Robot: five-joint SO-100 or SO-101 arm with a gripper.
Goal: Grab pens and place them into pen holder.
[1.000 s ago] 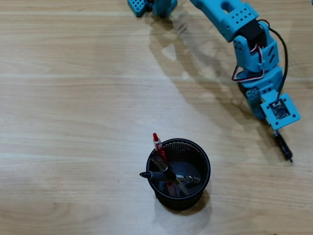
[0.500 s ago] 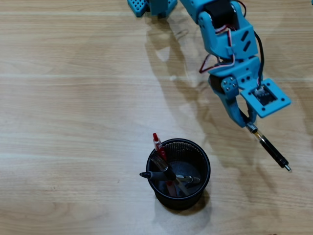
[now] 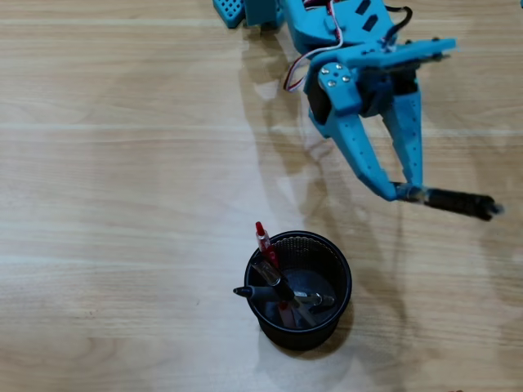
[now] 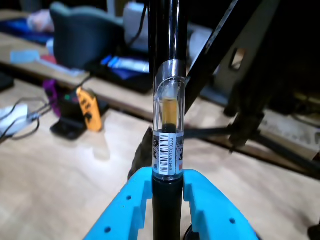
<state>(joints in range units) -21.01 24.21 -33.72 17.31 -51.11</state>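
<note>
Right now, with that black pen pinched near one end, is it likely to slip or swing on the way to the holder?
Possibly. The pen looks glossy and round, so it may pivot. The gripper holds only one end, and most of its length sticks out. It looks rigid, so it should not bend over the pen holder.

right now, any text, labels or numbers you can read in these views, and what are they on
"6947503700232": roughly how the digits run beside the barcode on the white sticker around the pen clamped in the gripper, wrist view; small, so some digits are uncertain.
Other marks on that sticker: too blurred to read.
Overhead view: no readable text on the pen holder or elsewhere.
</note>
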